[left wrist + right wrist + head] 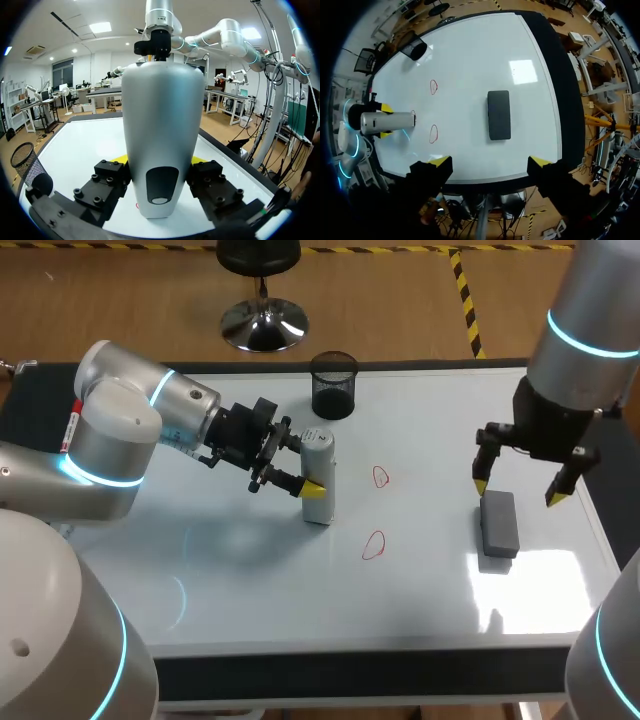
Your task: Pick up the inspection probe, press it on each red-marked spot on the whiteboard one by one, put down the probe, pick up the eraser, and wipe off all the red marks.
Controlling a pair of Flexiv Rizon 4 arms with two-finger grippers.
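My left gripper (312,485) is clenched on the inspection probe (318,455), a smooth pale-grey tapered cylinder at the frame's centre; it stands upright, long axis vertical, on the glossy whiteboard (250,560); thin oval red marks (380,477) lie just right of it; my right gripper (520,488) hangs spread above the dark slab-shaped eraser (498,523), centre right.
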